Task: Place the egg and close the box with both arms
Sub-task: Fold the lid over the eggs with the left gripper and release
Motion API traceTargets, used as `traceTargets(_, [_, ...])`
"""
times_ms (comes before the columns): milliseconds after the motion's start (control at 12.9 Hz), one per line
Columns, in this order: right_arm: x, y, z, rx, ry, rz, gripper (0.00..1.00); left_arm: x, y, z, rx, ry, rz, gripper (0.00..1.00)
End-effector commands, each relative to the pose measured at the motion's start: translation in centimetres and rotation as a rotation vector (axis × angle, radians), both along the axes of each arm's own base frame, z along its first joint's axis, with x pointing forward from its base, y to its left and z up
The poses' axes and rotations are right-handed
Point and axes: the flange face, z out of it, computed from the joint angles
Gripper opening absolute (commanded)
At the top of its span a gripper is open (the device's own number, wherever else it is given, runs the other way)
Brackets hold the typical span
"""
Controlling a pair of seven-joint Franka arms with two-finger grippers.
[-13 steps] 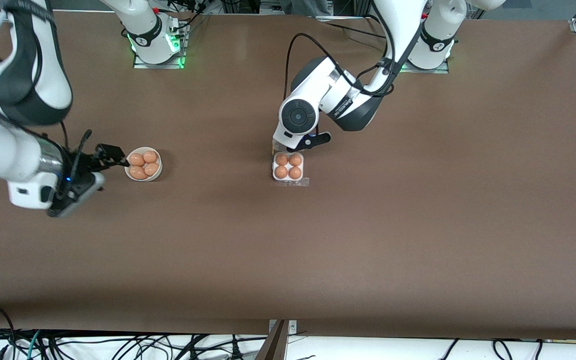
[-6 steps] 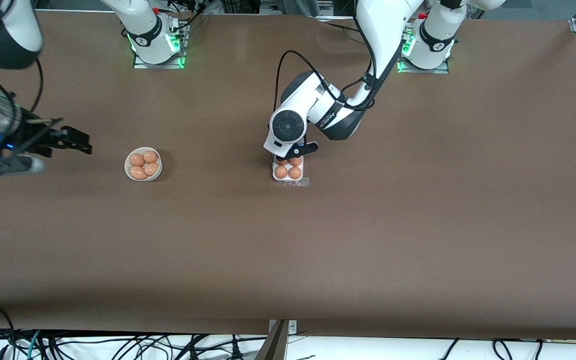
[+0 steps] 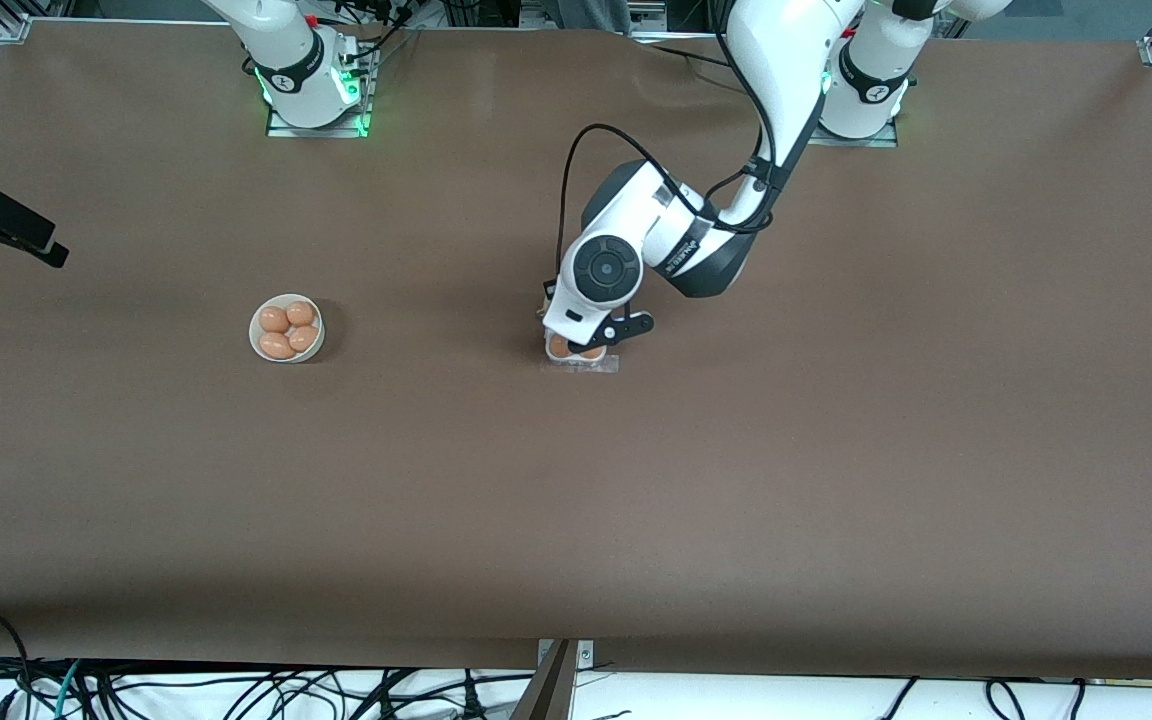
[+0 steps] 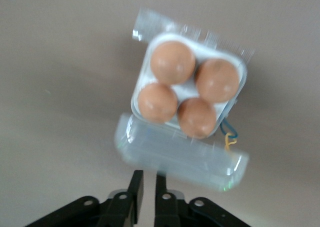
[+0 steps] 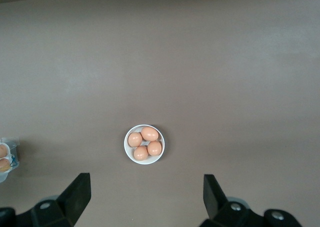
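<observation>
The box (image 3: 581,356), a clear four-cell egg carton, sits mid-table w/ the left arm's wrist low over it, so the front cam shows only its nearer edge and a sliver of egg. The left wrist cam gives the full look: whitish tray (image 4: 189,84) w/ all four cells filled by orange-brown eggs (image 4: 172,62), and the clear hinged lid (image 4: 180,158) open, lying out from the tray edge that faces the gripper. The left gripper (image 4: 145,187) hangs just above that lid, fingers (image 4: 135,186) drawn nearly together w/ only a thin slit between them, gripping nothing.

Toward the right arm's end of the table, abt level w/ the carton, stands a round white bowl (image 3: 259,345) w/ four more eggs (image 3: 288,330) in it, well apart from the box. Up at the edge of the front cam's frame, the right gripper (image 3: 11,235) is raised over bare brown table (image 3: 636,500); its wrist cam shows both fingers (image 5: 75,193) spread wide, empty, the bowl (image 5: 127,149) small far below.
</observation>
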Motion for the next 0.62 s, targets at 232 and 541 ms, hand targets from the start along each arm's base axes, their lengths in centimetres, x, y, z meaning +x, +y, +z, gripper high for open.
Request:
traceTargets(232, [0.7, 0.9, -1.5, -0.024, -0.009, -0.007, 1.00, 9.0, 9.9, 9.7, 0.017, -0.147, 0.047, 0.70])
traceTargets(541, [1.5, 1.3, -2.1, -0.027, -0.029, -0.001, 1.00, 11.6, 15.7, 14.6, 0.070, -0.256, 0.018, 0.88])
